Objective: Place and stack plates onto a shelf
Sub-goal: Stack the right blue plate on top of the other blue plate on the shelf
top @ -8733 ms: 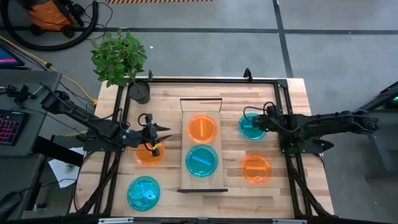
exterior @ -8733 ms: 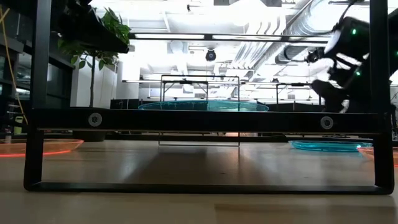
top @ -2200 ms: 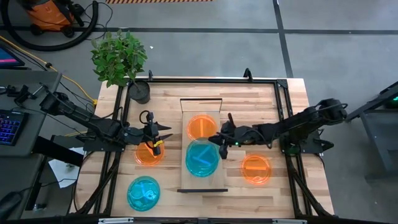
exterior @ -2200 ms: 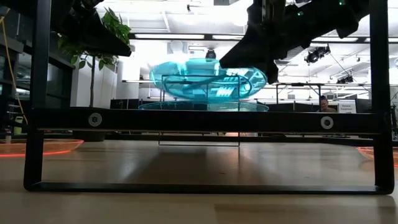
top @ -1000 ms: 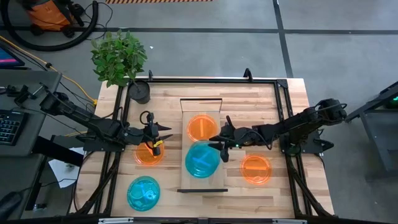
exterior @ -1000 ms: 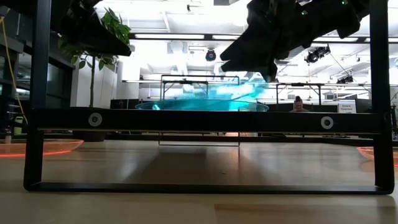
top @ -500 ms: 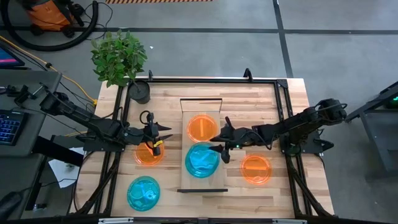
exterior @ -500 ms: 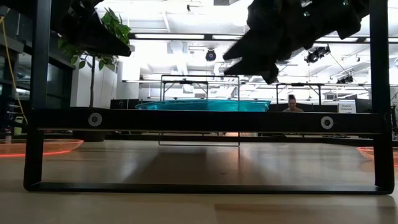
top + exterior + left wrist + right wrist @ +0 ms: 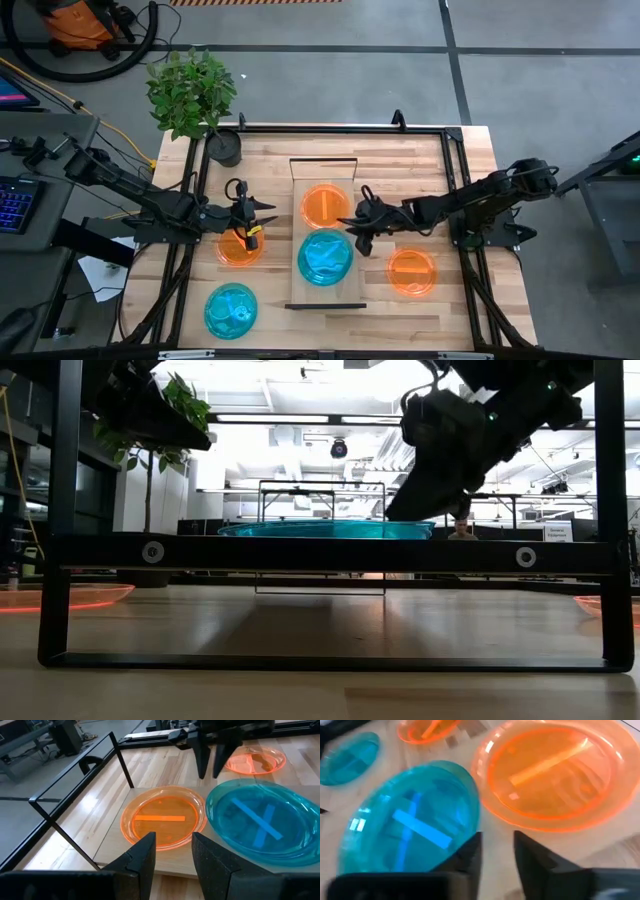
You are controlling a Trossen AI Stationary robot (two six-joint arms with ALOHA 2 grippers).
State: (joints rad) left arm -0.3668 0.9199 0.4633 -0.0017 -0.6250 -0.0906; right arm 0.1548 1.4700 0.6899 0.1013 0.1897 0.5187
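The shelf (image 9: 322,294) runs near to far at the table's middle. An orange plate (image 9: 325,206) lies flat on its far half. Two cyan plates (image 9: 325,257) sit stacked on its near half, their bar marks crossing (image 9: 255,822). My right gripper (image 9: 357,232) is closing, just right of the stack and above shelf level (image 9: 410,510). My left gripper (image 9: 262,218) is open, left of the shelf, above an orange plate (image 9: 240,247) on the table. Another orange plate (image 9: 411,272) lies on the table right of the shelf, and a cyan plate (image 9: 231,310) lies near the near-left corner.
A potted plant (image 9: 225,148) stands at the far-left corner. A black frame (image 9: 400,128) runs round the table. A thin wire rack (image 9: 323,161) stands at the shelf's far end. Bare wood shows far right (image 9: 440,160) and near right (image 9: 420,320).
The upper cyan plate dropped the last bit from a tilt onto the lower cyan plate and now lies flat on it. My right gripper has moved left, in toward the stack, and is now closing.
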